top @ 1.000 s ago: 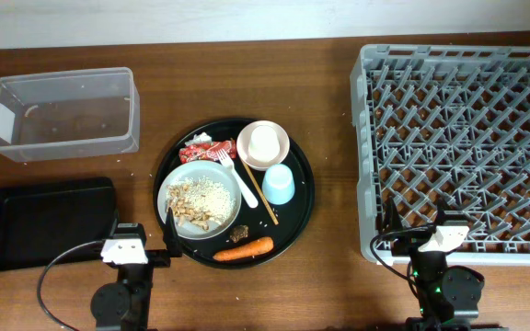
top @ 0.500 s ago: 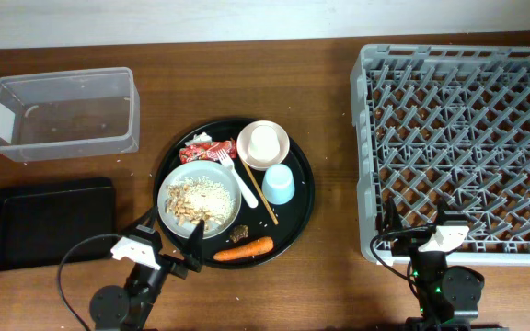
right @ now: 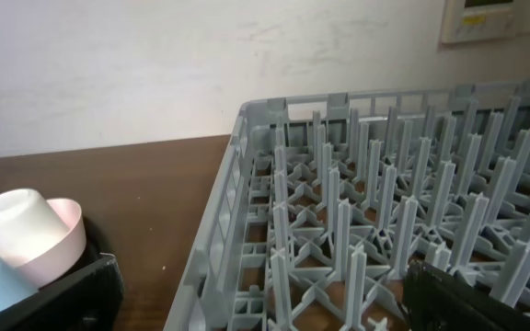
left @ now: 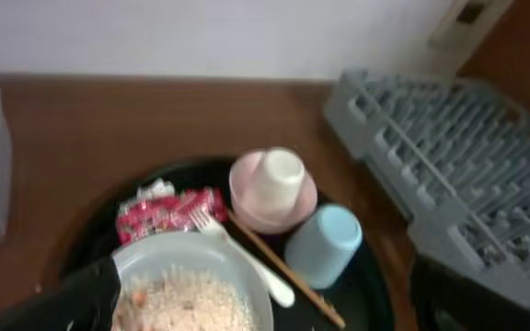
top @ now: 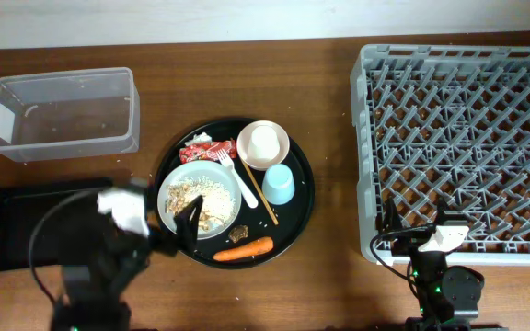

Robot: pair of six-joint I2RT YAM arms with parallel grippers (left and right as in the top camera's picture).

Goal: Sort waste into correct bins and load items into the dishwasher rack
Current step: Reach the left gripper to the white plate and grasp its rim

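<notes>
On a round black tray (top: 300,213) a pale plate (top: 175,184) holds rice (top: 205,198) with brown scraps. Around it lie a red-and-white wrapper (top: 197,152), a carrot (top: 245,248), a white fork (top: 239,180), chopsticks (top: 264,198), a light blue cup (top: 280,184) and a pinkish bowl (top: 283,147) with a cream cup (top: 263,142) in it. My left gripper (top: 175,232) is open over the plate's near edge; in the left wrist view the plate shows beyond its fingers (left: 265,313). My right gripper (top: 412,225) is open and empty at the grey rack's (top: 467,119) front left corner.
A clear tub (top: 63,115) stands at the back left. A shallow black rectangular tray (top: 17,225) lies in front of it, partly under my blurred left arm. The right wrist view shows the rack's tines (right: 375,211) and the bowl (right: 58,244).
My left arm has risen and swung forward from the table's front edge towards the plate and is blurred with motion. The right arm has not moved.
</notes>
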